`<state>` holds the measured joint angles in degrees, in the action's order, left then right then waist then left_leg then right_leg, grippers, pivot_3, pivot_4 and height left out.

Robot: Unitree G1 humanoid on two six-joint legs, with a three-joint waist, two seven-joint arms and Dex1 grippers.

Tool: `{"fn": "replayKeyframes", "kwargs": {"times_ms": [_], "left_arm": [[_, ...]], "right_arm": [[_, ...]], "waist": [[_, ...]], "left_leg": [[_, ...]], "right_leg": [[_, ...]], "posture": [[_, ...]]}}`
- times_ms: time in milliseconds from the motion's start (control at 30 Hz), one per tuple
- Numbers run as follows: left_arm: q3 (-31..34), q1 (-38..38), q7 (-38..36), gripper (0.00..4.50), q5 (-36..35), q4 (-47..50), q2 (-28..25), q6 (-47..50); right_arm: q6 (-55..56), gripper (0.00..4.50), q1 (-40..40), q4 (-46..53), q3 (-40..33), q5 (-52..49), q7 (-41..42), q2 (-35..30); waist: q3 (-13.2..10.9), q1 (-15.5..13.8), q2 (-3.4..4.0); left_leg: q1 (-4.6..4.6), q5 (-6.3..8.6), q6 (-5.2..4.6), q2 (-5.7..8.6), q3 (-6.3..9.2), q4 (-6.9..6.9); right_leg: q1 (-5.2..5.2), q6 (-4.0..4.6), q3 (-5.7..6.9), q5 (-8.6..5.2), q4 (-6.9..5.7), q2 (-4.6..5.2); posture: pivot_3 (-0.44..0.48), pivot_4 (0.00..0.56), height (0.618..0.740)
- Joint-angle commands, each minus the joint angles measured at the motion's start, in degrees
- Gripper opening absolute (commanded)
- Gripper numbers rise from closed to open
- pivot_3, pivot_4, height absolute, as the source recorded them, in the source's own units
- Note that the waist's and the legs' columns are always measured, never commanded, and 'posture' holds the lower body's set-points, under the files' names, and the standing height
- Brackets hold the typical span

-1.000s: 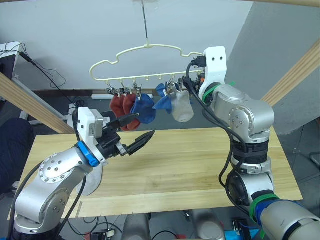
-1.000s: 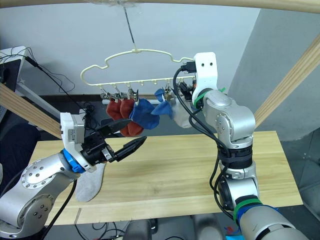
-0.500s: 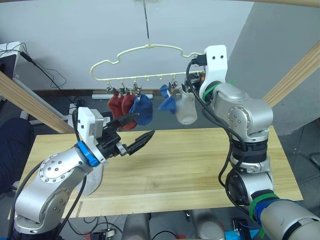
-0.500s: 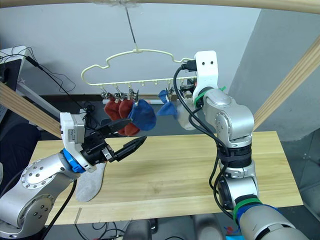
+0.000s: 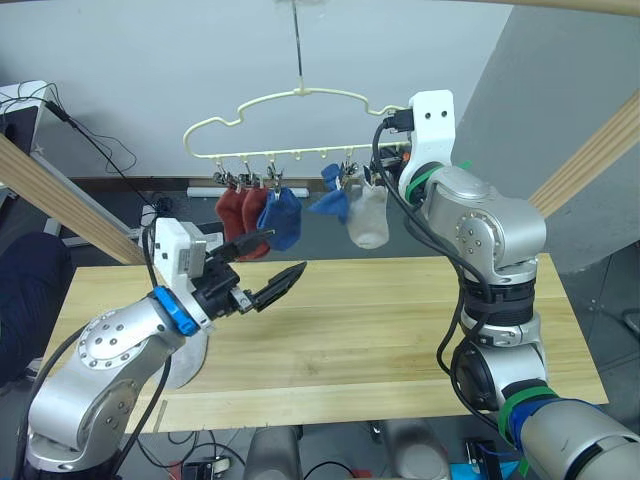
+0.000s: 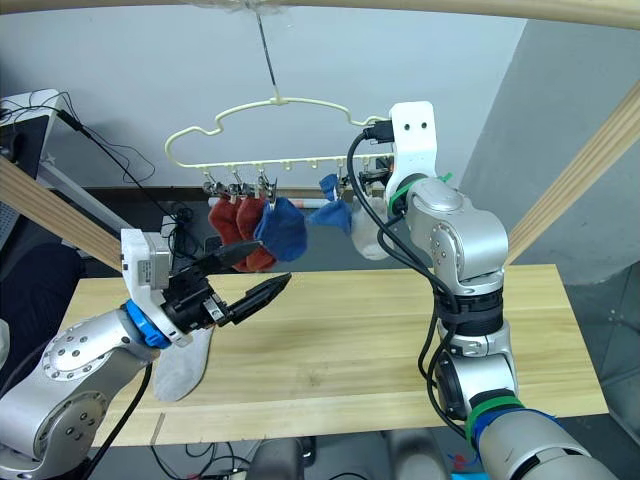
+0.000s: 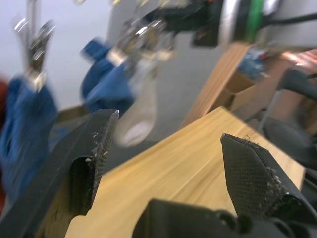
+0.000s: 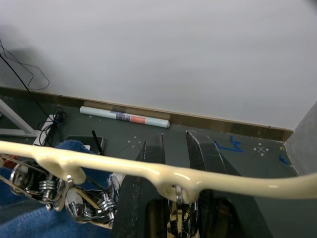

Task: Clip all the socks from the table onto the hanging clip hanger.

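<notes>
Steadying clip hanger (image 5: 290, 125) with right gripper (image 8: 174, 198) pinched on a clip. Left gripper (image 5: 262, 265) spread, empty, above table (image 5: 400, 320). Fetch remaining grey sock (image 6: 180, 365) at table's left; align cuff squarely under free clip.

Soft knit socks (image 5: 283, 218), glossy pale-yellow clip hanger (image 8: 163, 174) with shiny metal clips (image 8: 74, 196), matt grained-wood table (image 5: 380, 330).

Pale wood table (image 5: 380, 320); grey sock (image 6: 180, 365) at left edge
</notes>
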<state>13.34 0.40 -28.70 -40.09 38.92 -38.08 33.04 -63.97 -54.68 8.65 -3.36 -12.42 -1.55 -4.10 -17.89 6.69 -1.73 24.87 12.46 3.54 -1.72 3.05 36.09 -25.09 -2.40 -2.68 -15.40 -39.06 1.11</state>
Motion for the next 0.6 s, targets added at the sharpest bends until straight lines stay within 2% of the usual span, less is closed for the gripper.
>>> {"fn": "replayKeyframes", "kwargs": {"times_ms": [33,233,467,600], "left_arm": [[3.0,1.6,4.3,3.8,0.1,-0.6,-1.1,5.5],[2.1,4.1,14.4,3.8,8.9,-6.6,-5.0,18.0],[1.1,2.9,17.5,3.8,15.6,-11.8,-6.5,24.1],[1.2,1.6,17.6,4.48,18.0,-15.5,-5.6,23.7]], "right_arm": [[0.8,0.6,-0.7,2.1,-0.8,0.2,-0.1,-0.1],[0.0,0.6,-0.1,3.1,-1.0,0.1,-0.1,-0.2],[-0.7,0.6,0.3,3.9,-1.2,0.1,-0.4,-0.1],[-1.5,0.57,0.6,4.8,-1.6,0.1,-0.6,-0.2]], "waist": [[0.0,-0.2,0.0],[0.0,-0.3,0.0],[0.0,-0.5,0.01],[0.0,-0.5,0.02]], "left_leg": [[0.0,0.0,0.0,0.0,0.01,0.0],[-0.01,0.0,0.0,0.02,0.01,0.0],[0.0,0.0,0.0,0.02,0.02,0.0],[0.0,0.0,0.0,0.0,0.03,-0.02]], "right_leg": [[0.0,0.0,0.01,0.0,-0.01,0.0],[0.0,0.0,0.01,0.0,-0.03,-0.01],[-0.02,0.0,0.03,0.0,-0.01,0.02],[-0.06,0.01,0.05,0.0,-0.04,0.01]], "posture": [[-0.116,0.329,0.74],[-0.111,0.333,0.74],[-0.116,0.338,0.74],[-0.125,0.343,0.74]]}}
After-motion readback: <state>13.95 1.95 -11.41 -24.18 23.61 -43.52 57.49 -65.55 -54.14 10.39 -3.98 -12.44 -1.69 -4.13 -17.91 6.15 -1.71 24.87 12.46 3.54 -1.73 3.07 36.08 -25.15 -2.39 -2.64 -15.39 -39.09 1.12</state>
